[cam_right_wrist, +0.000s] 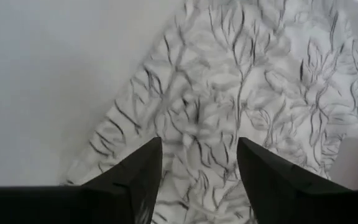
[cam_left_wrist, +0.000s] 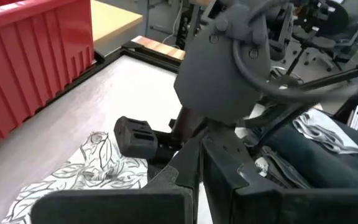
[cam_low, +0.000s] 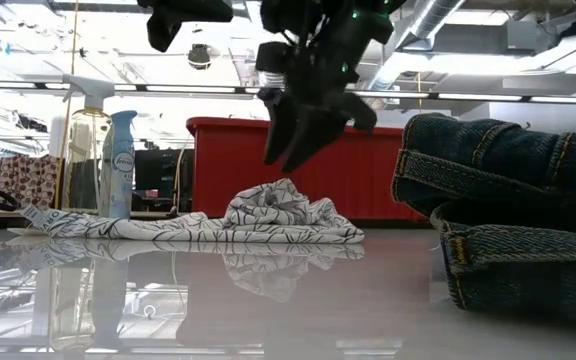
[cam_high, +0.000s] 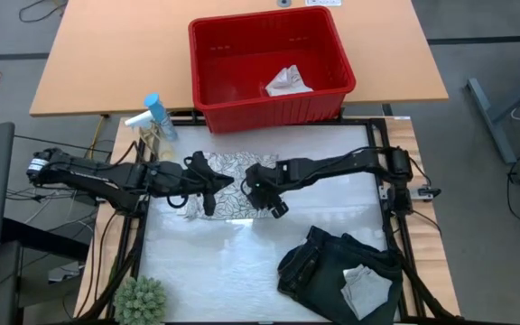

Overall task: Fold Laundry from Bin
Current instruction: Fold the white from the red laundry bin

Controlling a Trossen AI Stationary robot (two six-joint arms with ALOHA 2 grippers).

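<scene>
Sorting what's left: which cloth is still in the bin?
The small whitish cloth, crumpled in the red bin. The leaf cloth and dark garment lie on the table.

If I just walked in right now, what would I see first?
Probably the big red bin at the far side of the table, with a small whitish cloth inside it. Next, the two dark arms meeting mid-table over the leaf-patterned cloth: the right gripper hangs open just above it, the left gripper beside it. Dark jeans lie heaped at the near right corner.

Leaf-patterned white-grey cloth [cam_high: 233, 185]; red bin [cam_high: 269, 68]; dark denim garment [cam_high: 332, 266]; whitish cloth [cam_high: 287, 83] noted.
</scene>
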